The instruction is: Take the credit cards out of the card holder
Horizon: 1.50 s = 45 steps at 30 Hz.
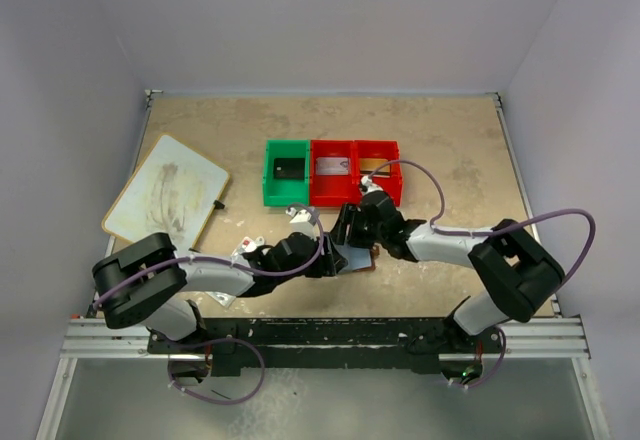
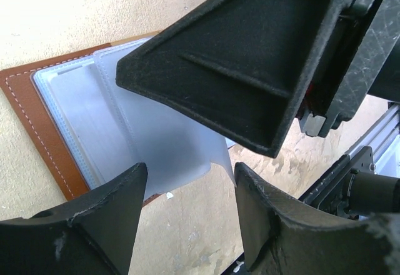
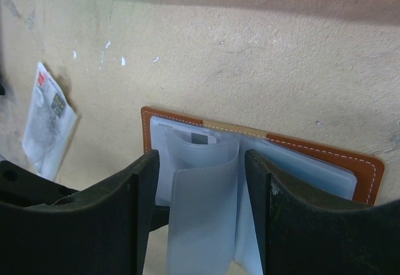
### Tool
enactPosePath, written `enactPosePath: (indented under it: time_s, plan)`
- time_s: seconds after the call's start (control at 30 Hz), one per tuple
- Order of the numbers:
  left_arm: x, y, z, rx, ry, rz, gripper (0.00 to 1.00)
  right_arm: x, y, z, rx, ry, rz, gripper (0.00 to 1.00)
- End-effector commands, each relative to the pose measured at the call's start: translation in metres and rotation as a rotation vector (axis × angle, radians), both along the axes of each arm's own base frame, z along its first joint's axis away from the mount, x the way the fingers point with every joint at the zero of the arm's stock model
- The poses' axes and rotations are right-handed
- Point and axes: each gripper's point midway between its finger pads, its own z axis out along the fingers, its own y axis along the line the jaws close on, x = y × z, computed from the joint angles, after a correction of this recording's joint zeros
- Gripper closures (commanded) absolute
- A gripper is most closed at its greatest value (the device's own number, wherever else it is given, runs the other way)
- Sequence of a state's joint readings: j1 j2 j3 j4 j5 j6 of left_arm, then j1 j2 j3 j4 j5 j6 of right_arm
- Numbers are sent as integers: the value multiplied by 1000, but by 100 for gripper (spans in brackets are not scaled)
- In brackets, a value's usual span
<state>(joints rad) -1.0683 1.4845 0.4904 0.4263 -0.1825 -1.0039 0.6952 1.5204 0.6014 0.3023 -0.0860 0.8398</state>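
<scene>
The brown card holder (image 1: pixel 358 258) lies open on the table between my two grippers. Its leather edge (image 2: pixel 37 119) and pale clear pockets (image 2: pixel 94 119) fill the left wrist view. One pocket leaf (image 3: pixel 203 212) curls upright between the right gripper's (image 3: pixel 201 156) fingers, with a gap on each side; that gripper is open. A credit card with a dark stripe (image 3: pixel 199 139) sits in a pocket behind the leaf. The left gripper (image 2: pixel 190 187) is open too, just short of the loose pocket edge. The right gripper's finger (image 2: pixel 250 56) hangs over the holder.
A white card (image 3: pixel 49 122) lies on the table left of the holder. A green bin (image 1: pixel 286 173) and two red bins (image 1: pixel 333 172) (image 1: pixel 378 170) stand in a row behind. A whiteboard (image 1: pixel 166 195) lies at the far left.
</scene>
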Motion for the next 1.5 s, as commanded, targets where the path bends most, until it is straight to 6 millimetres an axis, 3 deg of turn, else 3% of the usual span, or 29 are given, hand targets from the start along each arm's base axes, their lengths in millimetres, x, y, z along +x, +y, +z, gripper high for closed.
enactPosePath:
  time_s: [0.0,0.33,0.5,0.57,0.7,1.07,1.23,1.47]
  plan:
    - [-2,-8,8,-51,-21,-24,44,-13,-29,-29,-236,43,22,38]
    - [2,-13,8,-61,-38,-28,44,-20,-20,-46,-369,62,86,36]
    - [2,-12,8,-57,-42,-25,44,-20,-30,-52,-462,67,58,46]
    - [3,-12,10,-56,-46,-22,44,-20,-31,-51,-463,62,50,56]
    - [4,-9,11,-43,-52,-14,44,-26,-20,-44,-381,75,56,70]
    - [10,21,21,-13,-88,88,38,-21,-5,-37,-62,79,48,85]
    - [11,15,18,-19,-66,88,36,-24,2,-30,86,80,55,85]
    - [9,-2,14,-40,-42,47,35,-24,-5,-33,154,95,8,85]
